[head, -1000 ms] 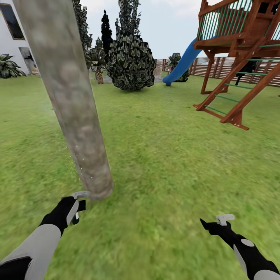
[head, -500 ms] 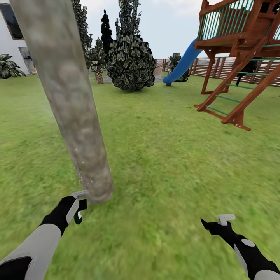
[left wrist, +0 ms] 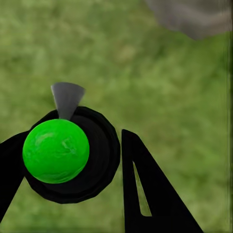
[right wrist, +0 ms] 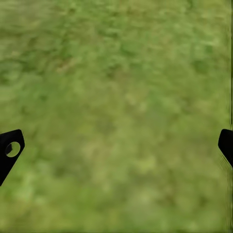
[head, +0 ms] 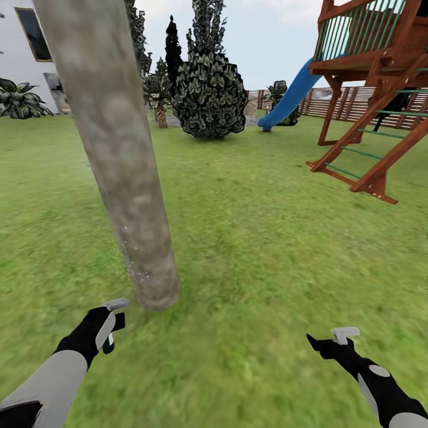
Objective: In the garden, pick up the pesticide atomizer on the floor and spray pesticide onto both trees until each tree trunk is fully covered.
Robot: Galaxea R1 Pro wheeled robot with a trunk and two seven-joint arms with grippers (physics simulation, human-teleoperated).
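Observation:
One thick mottled grey-tan tree trunk [head: 119, 160] rises from the grass floor [head: 255, 249] at the left of the head view, with pale specks low on its left side. My left gripper [head: 110, 326] hangs just left of and below the trunk's base, shut on the pesticide atomizer [left wrist: 56, 150]. In the left wrist view the atomizer is a round black body with a bright green top and a grey nozzle, and the trunk's base [left wrist: 194, 17] lies beyond it. My right gripper [head: 327, 343] is open over bare grass at the lower right, its fingertips [right wrist: 9, 148] far apart.
A wooden play tower [head: 380, 89] with a ladder and a blue slide [head: 291, 95] stands at the right. A dark round bush [head: 209, 98] and slim dark trees stand at the back, with a white house wall [head: 24, 65] at the far left. Open lawn lies between.
The camera has turned slightly, shifting the whole scene right. My left gripper with the atomizer has drawn a little away from the trunk's base. The right arm has held still.

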